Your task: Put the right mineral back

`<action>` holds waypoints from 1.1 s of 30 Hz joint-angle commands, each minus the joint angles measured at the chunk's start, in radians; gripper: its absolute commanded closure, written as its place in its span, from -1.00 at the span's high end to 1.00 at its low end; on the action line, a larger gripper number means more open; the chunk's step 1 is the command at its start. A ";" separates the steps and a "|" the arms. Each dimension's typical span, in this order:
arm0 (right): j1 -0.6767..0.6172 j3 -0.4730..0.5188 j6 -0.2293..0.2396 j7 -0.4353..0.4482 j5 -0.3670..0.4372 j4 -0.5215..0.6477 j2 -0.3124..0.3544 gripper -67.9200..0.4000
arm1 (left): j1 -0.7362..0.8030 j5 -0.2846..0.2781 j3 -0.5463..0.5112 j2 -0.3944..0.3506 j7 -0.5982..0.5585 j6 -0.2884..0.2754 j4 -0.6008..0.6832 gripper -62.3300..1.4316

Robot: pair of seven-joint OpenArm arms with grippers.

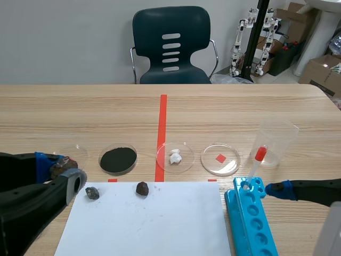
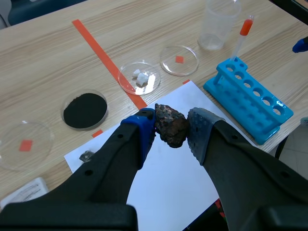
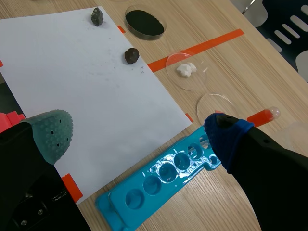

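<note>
Mineral [image 2: 171,126]: rough, lumpy, dark brown with rusty patches. It is pinched between the left gripper's [image 1: 63,169] dotted pads, one blue and one grey, near left by the paper's [image 1: 144,218] far left corner.

On the paper's far edge: grey stone [image 1: 92,192], angular; brown stone [image 1: 141,188], rounded.

Clear round dishes in a row beyond: powder dish [image 1: 118,159], black fill; lump dish [image 1: 175,157], white bits; marked dish [image 1: 220,159], red square only.

Left wrist view shows a fourth dish [image 2: 25,144], leftmost, whole; the scene view half hides it.

Right gripper [image 3: 137,134] is spread wide over the blue plastic rack [image 3: 168,185]. Only its own wrist view shows both pads.
</note>
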 commanded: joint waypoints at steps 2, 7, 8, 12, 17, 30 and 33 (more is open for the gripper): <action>0.000 0.003 -0.005 0.015 0.010 0.027 0.000 0.68 | -0.018 0.053 0.024 0.008 -0.008 0.002 0.010 -0.55; 0.000 0.003 -0.005 0.015 0.010 0.027 0.000 0.68 | -0.159 0.067 0.113 0.008 0.142 0.002 0.003 -0.55; 0.000 0.003 -0.005 0.015 0.010 0.027 0.000 0.68 | -0.197 0.066 0.137 0.008 0.175 0.002 -0.004 -0.55; 0.000 0.003 -0.005 0.015 0.010 0.027 0.000 0.68 | -0.340 0.066 0.238 0.008 0.270 0.002 -0.056 -0.55; 0.000 0.003 -0.005 0.015 0.010 0.027 0.000 0.68 | -0.487 0.066 0.372 0.008 0.299 0.006 -0.150 -0.55; 0.000 0.003 -0.005 0.015 0.010 0.027 0.000 0.68 | -0.808 0.066 0.677 0.058 0.298 0.006 -0.387 -0.55; 0.000 0.003 -0.005 0.015 0.010 0.027 0.000 0.68 | -0.851 0.066 0.700 0.099 0.298 0.005 -0.442 -0.55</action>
